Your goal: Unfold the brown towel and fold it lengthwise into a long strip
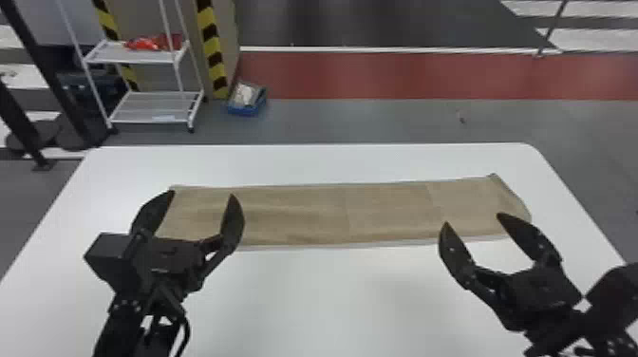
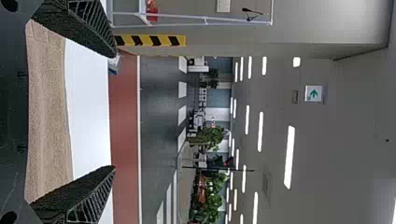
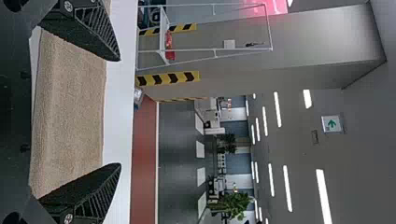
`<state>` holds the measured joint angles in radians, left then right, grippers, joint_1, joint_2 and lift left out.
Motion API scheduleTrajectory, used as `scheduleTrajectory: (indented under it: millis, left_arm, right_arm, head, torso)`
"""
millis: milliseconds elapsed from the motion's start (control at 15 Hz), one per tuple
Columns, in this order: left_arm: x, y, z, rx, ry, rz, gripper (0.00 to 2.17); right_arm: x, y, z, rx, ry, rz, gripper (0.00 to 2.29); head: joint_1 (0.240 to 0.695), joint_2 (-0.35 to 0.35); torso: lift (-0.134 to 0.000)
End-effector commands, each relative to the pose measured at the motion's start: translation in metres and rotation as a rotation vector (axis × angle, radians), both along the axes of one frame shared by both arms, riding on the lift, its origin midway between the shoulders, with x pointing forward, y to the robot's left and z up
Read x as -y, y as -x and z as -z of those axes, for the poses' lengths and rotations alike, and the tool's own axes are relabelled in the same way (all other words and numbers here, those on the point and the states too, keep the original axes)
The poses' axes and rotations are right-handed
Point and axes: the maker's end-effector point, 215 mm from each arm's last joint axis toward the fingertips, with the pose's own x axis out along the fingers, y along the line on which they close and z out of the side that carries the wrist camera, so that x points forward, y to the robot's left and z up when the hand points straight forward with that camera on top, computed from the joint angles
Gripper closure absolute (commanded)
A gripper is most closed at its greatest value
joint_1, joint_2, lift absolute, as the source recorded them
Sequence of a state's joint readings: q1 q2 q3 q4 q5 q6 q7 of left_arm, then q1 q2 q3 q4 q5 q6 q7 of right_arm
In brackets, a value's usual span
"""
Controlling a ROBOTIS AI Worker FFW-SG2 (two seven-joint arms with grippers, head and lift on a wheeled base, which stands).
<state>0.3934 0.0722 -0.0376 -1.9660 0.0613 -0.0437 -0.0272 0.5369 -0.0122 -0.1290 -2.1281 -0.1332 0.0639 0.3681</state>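
Towel [image 1: 304, 213] on table [image 1: 332, 294] — plants [image 3: 236, 204], perhaps

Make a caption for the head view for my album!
Open left hand and open right hand near the brown towel, a long strip on a white table.

Leaves room between left gripper [image 1: 202, 194] and right gripper [image 1: 473, 219], above the flat brown towel [image 1: 379, 209] and nearer table [image 1: 332, 299]; gets blocked by left arm [image 1: 116, 327] and right arm [image 1: 614, 294].
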Motion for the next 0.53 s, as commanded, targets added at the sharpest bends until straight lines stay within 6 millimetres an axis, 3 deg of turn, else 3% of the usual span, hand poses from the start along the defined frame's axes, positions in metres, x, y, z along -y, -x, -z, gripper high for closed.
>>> scheduleTrajectory:
  millis: [0, 467]
  left_arm:
    - [0.0008, 0.0020, -0.0021, 0.003, 0.001, 0.002, 0.02]
    - [0.0001, 0.0057, 0.0003, -0.003, 0.001, 0.000, 0.02]
  right_arm:
    - [0.0018, -0.0001, 0.0002, 0.000, 0.000, 0.005, 0.08]
    - [0.0092, 0.0018, -0.0032, 0.004, -0.004, 0.018, 0.08]
  head:
    - [0.695, -0.010]
    - [0.695, -0.018]
  torso:
    - [-0.113]
    - [-0.113]
